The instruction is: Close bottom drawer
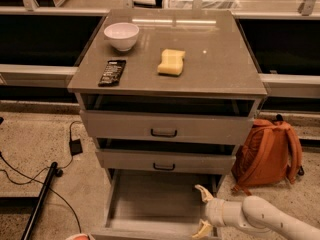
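The bottom drawer (150,204) of the grey cabinet is pulled far out, a long shallow empty grey tray; its front panel (125,233) runs off the lower edge of the camera view. My gripper (204,211) is at the drawer's right wall near the front. Its two pale fingers (202,191) are spread apart, one up and one down, with nothing between them. The white arm comes in from the lower right.
The middle drawer (165,161) and top drawer (165,126) stand slightly open. On the cabinet top lie a white bowl (121,35), a yellow sponge (171,62) and a dark snack bar (111,72). An orange backpack (267,151) stands right; cables (35,169) lie left.
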### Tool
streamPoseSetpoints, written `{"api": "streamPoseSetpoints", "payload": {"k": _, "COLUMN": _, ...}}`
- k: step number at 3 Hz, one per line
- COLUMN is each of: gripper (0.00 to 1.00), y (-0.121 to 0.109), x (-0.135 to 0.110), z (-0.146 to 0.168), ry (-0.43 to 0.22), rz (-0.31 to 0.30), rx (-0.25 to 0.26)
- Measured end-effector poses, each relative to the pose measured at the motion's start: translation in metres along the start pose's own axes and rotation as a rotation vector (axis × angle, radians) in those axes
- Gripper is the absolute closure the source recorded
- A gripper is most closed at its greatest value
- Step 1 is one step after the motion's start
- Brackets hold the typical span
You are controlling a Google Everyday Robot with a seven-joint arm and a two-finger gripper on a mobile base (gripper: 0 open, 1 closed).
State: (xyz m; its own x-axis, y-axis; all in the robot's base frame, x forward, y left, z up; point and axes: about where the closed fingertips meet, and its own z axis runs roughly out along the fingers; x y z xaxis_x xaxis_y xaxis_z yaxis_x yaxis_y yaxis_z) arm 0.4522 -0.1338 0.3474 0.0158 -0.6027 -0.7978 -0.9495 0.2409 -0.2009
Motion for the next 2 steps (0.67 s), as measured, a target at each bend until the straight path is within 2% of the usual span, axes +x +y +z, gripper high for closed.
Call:
{"api": "streamPoseSetpoints", "payload": {"k": 1, "gripper": 0.0, "y": 0.005, "x": 0.005, "z": 0.005, "ry": 0.0, "rz": 0.012, "rx": -0.029}}
{"api": "streamPoseSetpoints", "payload": {"k": 2, "gripper": 0.14, "y": 0.019, "x": 0.047, "z": 0.016, "ry": 0.045, "rz": -0.023, "rx": -0.099}}
